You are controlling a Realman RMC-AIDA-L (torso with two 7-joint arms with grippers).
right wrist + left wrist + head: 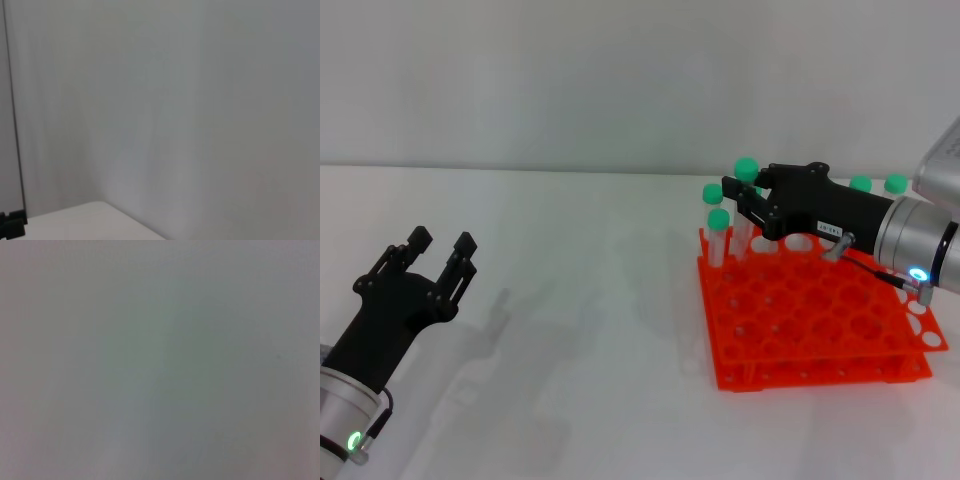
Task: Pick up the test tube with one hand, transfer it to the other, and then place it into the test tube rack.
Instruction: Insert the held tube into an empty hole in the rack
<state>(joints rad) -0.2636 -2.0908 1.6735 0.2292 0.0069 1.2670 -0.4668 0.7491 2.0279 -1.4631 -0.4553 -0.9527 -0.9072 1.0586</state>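
While the left claw (440, 247) idles spread above the table, right claw (745, 203) level over the test tube rack (820, 330), pinching the test tube (747, 200).

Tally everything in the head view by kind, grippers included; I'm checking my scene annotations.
Green-capped clear plastic tubes: 5 clearly visible
Bright orange plastic rack: 1
Black grippers: 2, left gripper parked apart, right gripper at the rack
Total: 8

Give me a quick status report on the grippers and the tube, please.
Left gripper open, idle over bare table. Right gripper at test tube over orange rack's far-left corner; grip unclear. Neighbouring tubes close alongside.
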